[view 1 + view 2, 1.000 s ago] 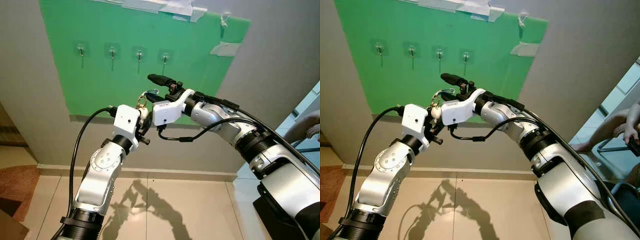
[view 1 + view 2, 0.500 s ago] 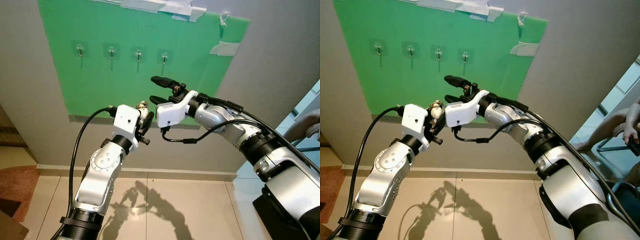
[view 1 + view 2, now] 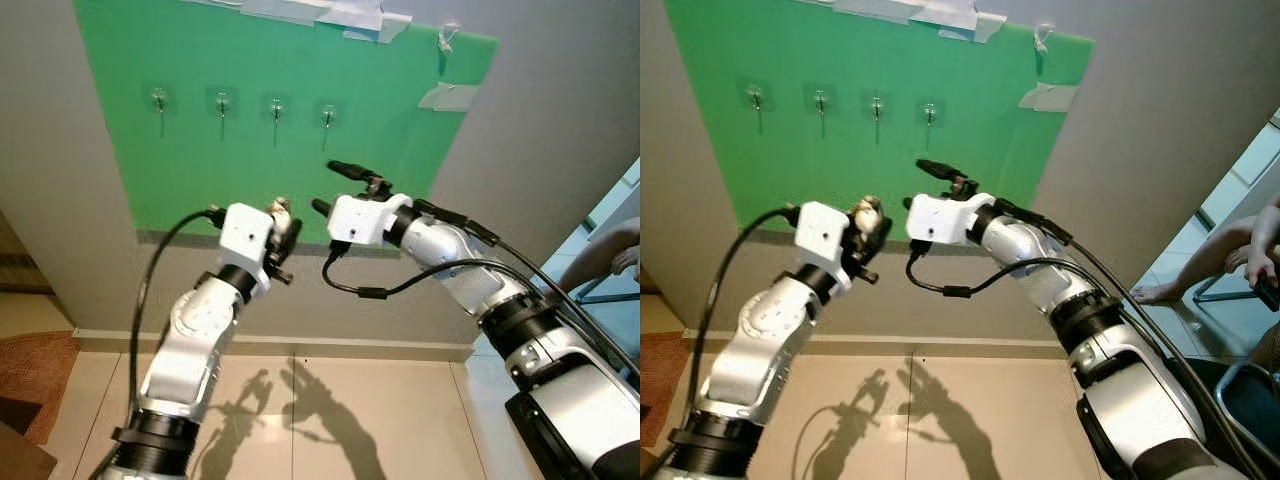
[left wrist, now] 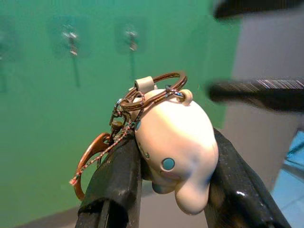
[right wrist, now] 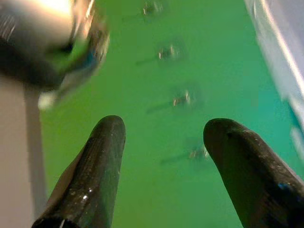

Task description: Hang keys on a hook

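My left gripper [image 3: 283, 228] is shut on a cream animal-shaped keychain [image 4: 176, 149] with a copper ring and clasp [image 4: 154, 92] sticking out above the fingers. It is held up in front of the green board [image 3: 200, 150], below the row of clear hooks [image 3: 274, 106]. My right gripper [image 3: 328, 188] stands open just to the right of the keychain, with nothing between its fingers [image 5: 102, 166]. The hooks [image 5: 183, 99] lie ahead of it in the right wrist view, blurred.
The green board is taped to a grey wall [image 3: 560, 110], with tape patches [image 3: 445, 97] at its upper right. Beige floor tiles [image 3: 400, 410] lie below. A person's arm and leg [image 3: 1250, 250] are at the far right.
My right gripper has let go of the key ring and drawn away to the right. The left gripper keeps the keychain and has shifted slightly left.
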Motion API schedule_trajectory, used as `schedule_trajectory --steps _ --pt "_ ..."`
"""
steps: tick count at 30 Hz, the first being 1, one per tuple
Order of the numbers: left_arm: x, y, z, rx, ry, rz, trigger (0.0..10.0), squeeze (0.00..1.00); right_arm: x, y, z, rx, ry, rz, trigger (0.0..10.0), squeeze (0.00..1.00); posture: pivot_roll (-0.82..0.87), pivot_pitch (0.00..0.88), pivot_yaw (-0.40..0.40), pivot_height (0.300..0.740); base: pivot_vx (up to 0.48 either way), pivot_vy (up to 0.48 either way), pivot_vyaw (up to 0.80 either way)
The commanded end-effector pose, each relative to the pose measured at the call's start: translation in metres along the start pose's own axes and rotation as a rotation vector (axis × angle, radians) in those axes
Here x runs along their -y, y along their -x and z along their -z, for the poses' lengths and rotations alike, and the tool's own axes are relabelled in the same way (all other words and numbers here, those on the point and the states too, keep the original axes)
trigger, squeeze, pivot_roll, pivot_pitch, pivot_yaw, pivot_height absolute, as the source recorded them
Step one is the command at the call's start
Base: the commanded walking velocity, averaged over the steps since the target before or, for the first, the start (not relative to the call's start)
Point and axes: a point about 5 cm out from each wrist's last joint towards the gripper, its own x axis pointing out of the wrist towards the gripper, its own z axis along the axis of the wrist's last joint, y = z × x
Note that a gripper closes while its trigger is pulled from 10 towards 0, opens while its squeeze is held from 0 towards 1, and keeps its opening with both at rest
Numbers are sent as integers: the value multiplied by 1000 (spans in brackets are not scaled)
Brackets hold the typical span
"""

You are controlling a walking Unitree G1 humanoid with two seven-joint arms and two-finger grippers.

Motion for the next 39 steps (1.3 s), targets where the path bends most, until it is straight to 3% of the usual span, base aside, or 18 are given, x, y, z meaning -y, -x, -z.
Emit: schedule_trajectory --steps 1,5,8,11,12,17,20,23,28,39 --pt "0 -3 -4 6 12 13 0 0 3 4 3 -16 -31 8 10000 0 37 26 -89 740 0 0 0" --pt "3 -2 -3 3 7 26 0 0 -1 4 3 -24 -127 -9 10000 0 38 28 -83 740 0 0 0" --pt "4 -3 -4 3 6 34 0 0 6 3 0 -24 -225 13 10000 0 38 30 -78 740 0 0 0" --pt "3 -3 -4 8 6 31 0 0 14 4 -3 -1 -69 32 10000 0 36 30 -77 740 0 0 0" --pt "3 -3 -4 8 6 31 0 0 14 4 -3 -1 -69 32 10000 0 36 30 -77 740 0 0 0" --pt "4 -3 -4 4 1 39 0 0 19 8 -7 28 225 2 10000 0 34 33 -77 740 0 0 0" --pt "5 -3 -3 2 0 41 0 0 19 9 -7 30 268 -12 10000 0 33 34 -77 740 0 0 0" --pt "4 -3 -3 -1 -3 42 0 0 21 12 -9 57 377 -24 10000 0 31 37 -76 740 0 0 0" --pt "8 -4 -5 5 -7 62 0 0 22 10 -18 128 450 -20 10000 0 27 40 -71 740 0 0 0" --pt "15 -6 -6 9 -9 107 0 0 17 0 -35 207 456 3 10000 0 28 38 -69 740 0 0 0"
